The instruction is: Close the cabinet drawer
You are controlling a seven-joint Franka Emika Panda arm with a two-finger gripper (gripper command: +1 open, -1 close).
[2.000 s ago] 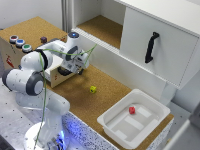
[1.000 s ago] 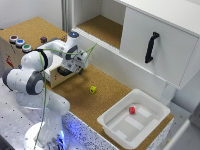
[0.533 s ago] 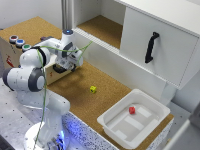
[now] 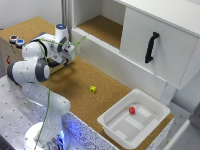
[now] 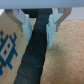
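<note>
The small wooden box (image 4: 9, 50) with coloured round buttons (image 4: 17, 40) stands at the exterior view's left. My arm hides most of its drawer there. In the wrist view the pale plywood drawer front (image 5: 10, 50) with a blue pattern shows, with its dark handle (image 5: 37, 55) running down the middle. My gripper (image 4: 64, 58) is at the box's front. Its two fingers (image 5: 27, 31) sit on either side of the handle, and the gripper (image 5: 39, 39) is closed against it.
A small yellow block (image 4: 93, 89) lies on the cork table. A white plastic tub (image 4: 107, 122) with a red block (image 4: 132, 110) in it stands at the front right. The large white cabinet's door with a black handle (image 4: 151, 47) is at the back right.
My gripper has moved toward the exterior view's left, closer in against the wooden box, staying on the handle.
</note>
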